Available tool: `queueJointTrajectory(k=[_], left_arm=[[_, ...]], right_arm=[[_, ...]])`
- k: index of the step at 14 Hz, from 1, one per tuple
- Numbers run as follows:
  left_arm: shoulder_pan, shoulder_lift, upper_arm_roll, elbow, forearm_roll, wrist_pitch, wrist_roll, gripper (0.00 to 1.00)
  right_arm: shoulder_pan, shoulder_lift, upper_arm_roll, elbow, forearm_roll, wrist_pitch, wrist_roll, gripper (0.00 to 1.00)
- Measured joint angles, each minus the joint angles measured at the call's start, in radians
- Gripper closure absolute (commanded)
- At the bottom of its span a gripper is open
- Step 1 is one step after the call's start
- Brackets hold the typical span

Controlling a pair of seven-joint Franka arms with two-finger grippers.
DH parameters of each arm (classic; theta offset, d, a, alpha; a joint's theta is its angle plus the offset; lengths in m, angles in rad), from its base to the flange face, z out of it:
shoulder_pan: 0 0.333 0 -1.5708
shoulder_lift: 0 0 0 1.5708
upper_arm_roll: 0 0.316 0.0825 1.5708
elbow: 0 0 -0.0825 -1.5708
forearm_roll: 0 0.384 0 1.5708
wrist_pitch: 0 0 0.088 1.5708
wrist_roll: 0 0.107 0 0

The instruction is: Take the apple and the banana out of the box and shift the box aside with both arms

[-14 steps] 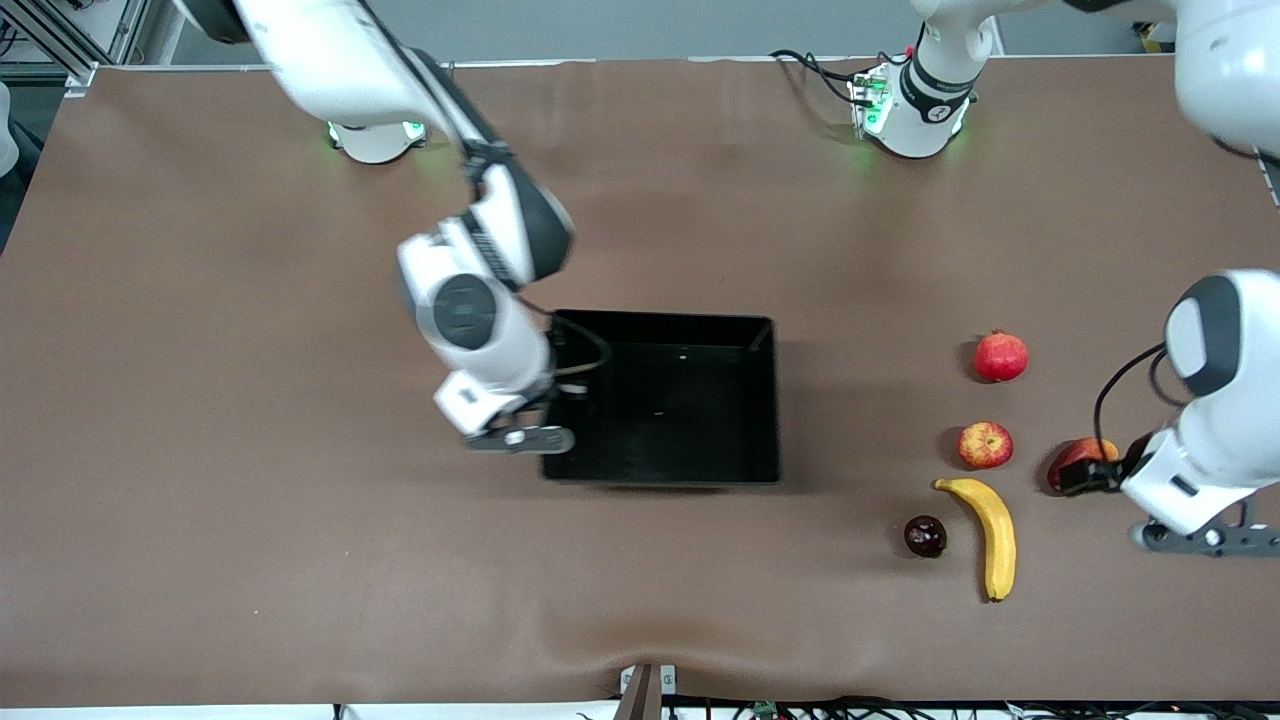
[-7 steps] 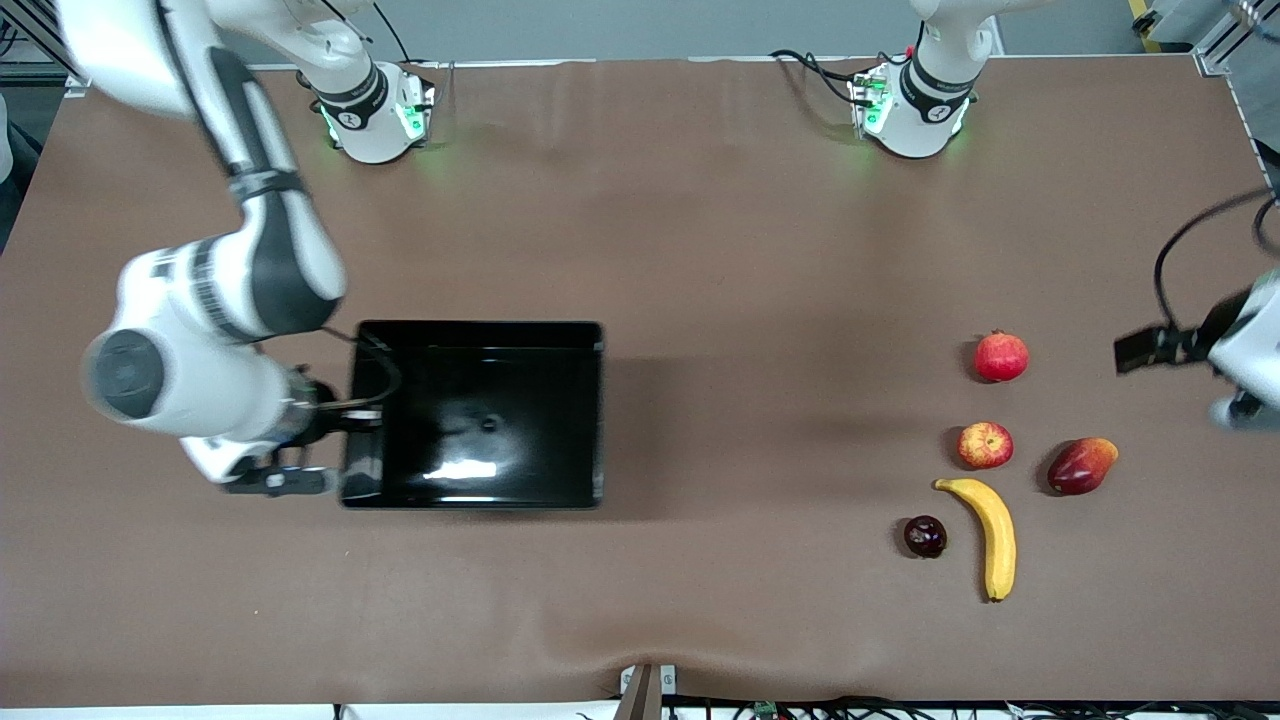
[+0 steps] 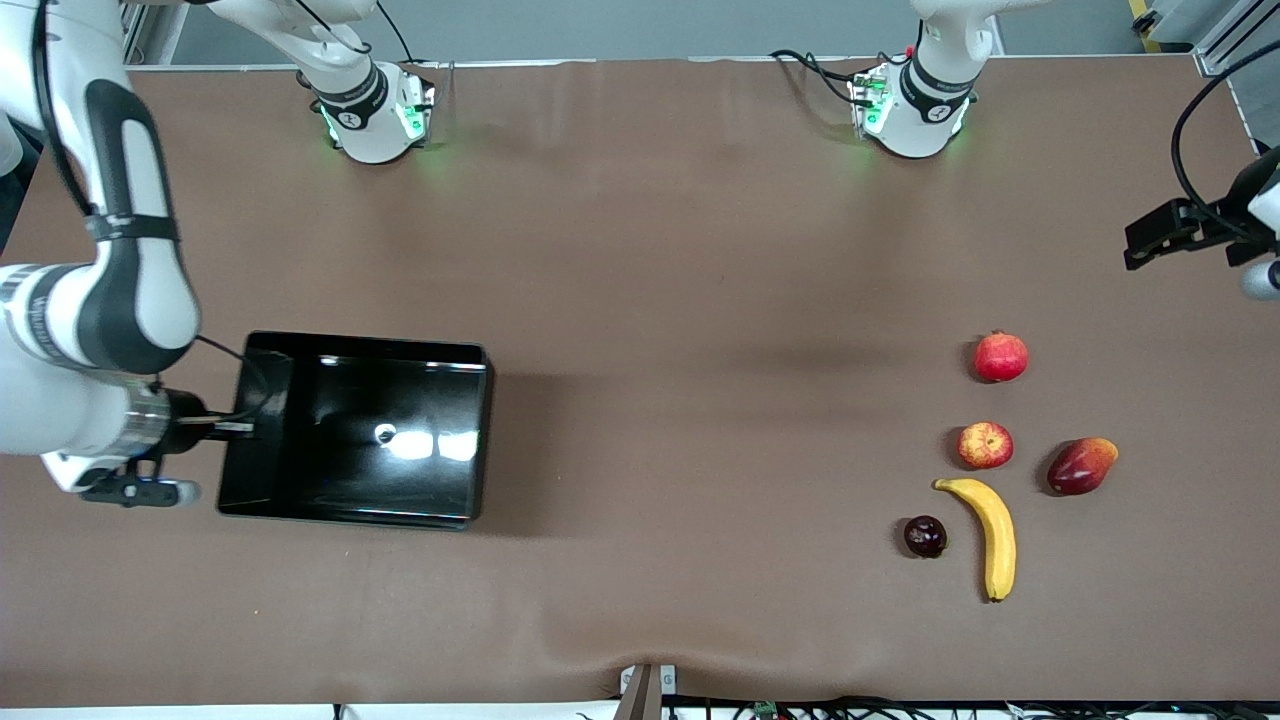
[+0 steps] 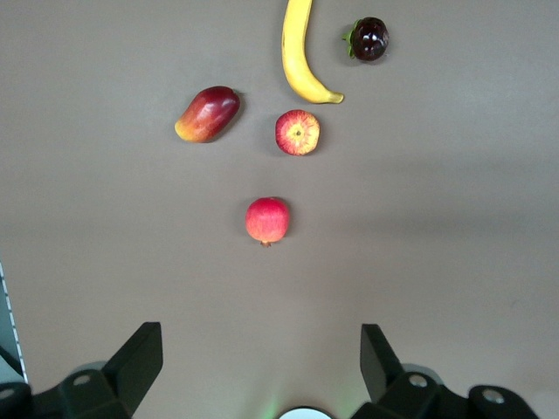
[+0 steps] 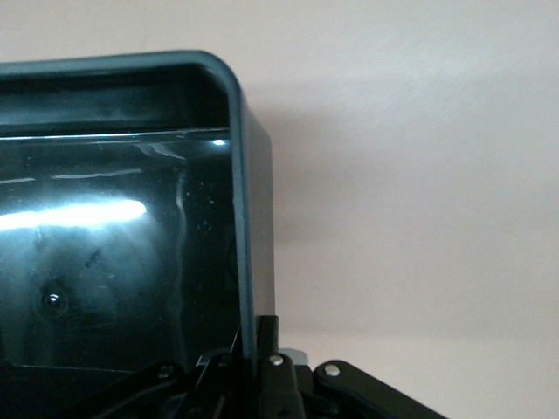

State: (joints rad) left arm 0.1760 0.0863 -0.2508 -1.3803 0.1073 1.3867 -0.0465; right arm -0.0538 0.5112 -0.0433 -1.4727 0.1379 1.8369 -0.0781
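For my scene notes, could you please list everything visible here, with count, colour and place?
box: one, glossy black, empty, toward the right arm's end of the table.
pomegranate: one, red, toward the left arm's end, farthest of the fruits from the front camera.
apple: one, red with yellow, nearer than the pomegranate.
mango: one, red and orange, beside the apple.
banana: one, yellow, nearer than the apple.
mangosteen: one, dark purple, beside the banana.
table: one, brown.
right gripper: one, black, shut on the box's wall.
left gripper: one, black, open, in the air at its own end of the table.
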Motion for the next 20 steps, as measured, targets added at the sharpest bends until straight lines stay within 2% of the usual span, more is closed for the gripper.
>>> queueJointTrajectory(k=[6, 8, 11, 15, 16, 17, 20], left_arm=[[0.01, -0.021, 0.013, -0.009, -0.011, -0.004, -0.008, 0.0], [-0.015, -0.028, 0.044, -0.021, -0.021, -0.001, -0.008, 0.0], [-0.11, -0.046, 0.142, -0.054, -0.04, 0.001, -0.01, 0.0], [-0.126, -0.095, 0.169, -0.114, -0.061, 0.01, -0.01, 0.0], [-0.126, -0.109, 0.172, -0.13, -0.061, 0.01, -0.01, 0.0], [-0.126, -0.121, 0.175, -0.142, -0.061, 0.011, -0.01, 0.0], [-0.126, -0.147, 0.178, -0.159, -0.062, 0.012, -0.01, 0.0]], right_arm=[[-0.142, 0.075, -0.001, -0.015, 0.0, 0.142, -0.192, 1.0], [-0.179, 0.121, -0.001, -0.018, 0.0, 0.209, -0.237, 1.0], [-0.216, 0.179, -0.001, -0.018, 0.0, 0.258, -0.249, 1.0], [-0.223, 0.183, 0.003, -0.014, 0.0, 0.258, -0.265, 1.0], [-0.222, 0.183, 0.006, -0.014, 0.0, 0.258, -0.267, 0.78], [-0.222, 0.183, 0.007, -0.014, 0.0, 0.258, -0.267, 0.01], [-0.222, 0.182, 0.009, -0.013, 0.001, 0.256, -0.269, 0.0]])
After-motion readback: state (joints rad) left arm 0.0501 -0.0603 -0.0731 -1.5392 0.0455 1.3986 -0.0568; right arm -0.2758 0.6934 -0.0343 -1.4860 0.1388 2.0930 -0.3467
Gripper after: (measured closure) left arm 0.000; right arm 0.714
